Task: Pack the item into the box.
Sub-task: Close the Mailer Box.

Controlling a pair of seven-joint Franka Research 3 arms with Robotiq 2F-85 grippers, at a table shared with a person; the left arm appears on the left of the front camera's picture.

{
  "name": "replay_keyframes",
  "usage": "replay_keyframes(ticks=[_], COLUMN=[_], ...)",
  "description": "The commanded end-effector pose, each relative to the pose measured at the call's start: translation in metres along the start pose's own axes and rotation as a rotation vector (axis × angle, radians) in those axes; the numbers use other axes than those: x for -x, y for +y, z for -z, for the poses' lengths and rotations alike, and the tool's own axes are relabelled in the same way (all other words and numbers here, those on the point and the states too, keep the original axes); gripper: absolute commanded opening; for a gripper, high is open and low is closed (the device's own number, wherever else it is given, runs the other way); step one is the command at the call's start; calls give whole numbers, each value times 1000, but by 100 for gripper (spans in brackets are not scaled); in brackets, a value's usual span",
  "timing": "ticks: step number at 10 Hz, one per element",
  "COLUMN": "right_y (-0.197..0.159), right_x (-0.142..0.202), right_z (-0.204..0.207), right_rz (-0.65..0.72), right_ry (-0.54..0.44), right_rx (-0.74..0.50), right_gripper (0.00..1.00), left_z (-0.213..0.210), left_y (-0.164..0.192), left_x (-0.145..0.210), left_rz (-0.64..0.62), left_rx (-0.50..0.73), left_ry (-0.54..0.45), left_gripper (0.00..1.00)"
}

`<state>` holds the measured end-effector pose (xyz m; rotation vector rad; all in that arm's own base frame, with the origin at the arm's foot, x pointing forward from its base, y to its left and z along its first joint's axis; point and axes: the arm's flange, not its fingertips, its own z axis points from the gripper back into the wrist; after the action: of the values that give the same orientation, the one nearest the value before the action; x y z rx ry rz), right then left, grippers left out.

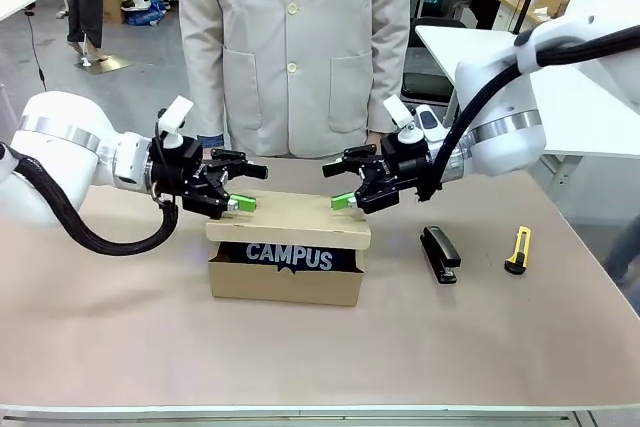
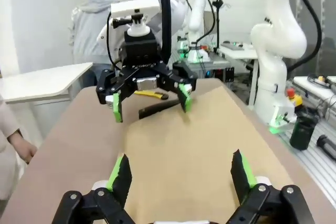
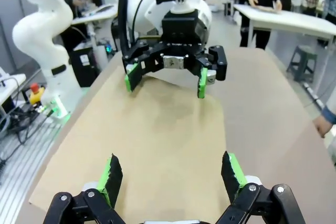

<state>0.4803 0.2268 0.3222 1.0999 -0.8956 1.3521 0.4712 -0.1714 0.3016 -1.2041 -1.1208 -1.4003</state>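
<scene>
left gripper (image 1: 240, 187) and right gripper (image 1: 342, 185) both spread wide, gripping nothing, facing each other over the two ends of the flap lid (image 1: 290, 220) of the shallow brown cardboard box (image 1: 285, 285); lower green pads just at the lid's ends, contact impossible to confirm. lid resting partly down, front gap left showing the soft navy-blue pouch (image 1: 288, 256) with white "campus" lettering lying inside the box. seen from the left wrist, own fingers (image 2: 119, 174) apart above the flat brown lid (image 2: 194, 150), opposite gripper (image 2: 149, 98) open at its far end; same mirrored from the right wrist, own fingers (image 3: 111, 177) apart, other gripper (image 3: 165, 77) wide. right of the box on the tan table (image 1: 120, 347): black stapler (image 1: 440, 253), then yellow utility knife (image 1: 517, 250). person in a pale coat (image 1: 295, 37) standing at the far edge.
</scene>
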Motion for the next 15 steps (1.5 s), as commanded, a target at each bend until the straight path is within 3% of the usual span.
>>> replay_keyframes(ticks=[1, 5, 8, 10, 13, 14, 15], right_y=[13, 23, 29, 32, 61, 78, 89], right_x=[0, 15, 17, 6, -39, -51, -52], right_z=[3, 9, 10, 3, -45, -64, -69], right_rz=[84, 99, 59, 7, -49, -52, -110], right_ry=[10, 112, 177, 111, 23, 2, 82], right_rx=[52, 75, 40, 37, 62, 78, 130], right_gripper=[100, 100, 100, 100, 100, 100, 100], left_z=[6, 8, 4, 1, -21, -32, -39], left_y=[-12, -23, -26, -30, -54, -70, -83], left_x=[0, 4, -1, -8, -78, -97, -103], left_rz=[67, 57, 28, 30, 100, 105, 97], left_rx=[-47, -40, 24, 53, 98, 63, 4], left_ry=[57, 95, 63, 64, 12, 19, 50], left_gripper=[100, 100, 100, 100, 100, 100, 100])
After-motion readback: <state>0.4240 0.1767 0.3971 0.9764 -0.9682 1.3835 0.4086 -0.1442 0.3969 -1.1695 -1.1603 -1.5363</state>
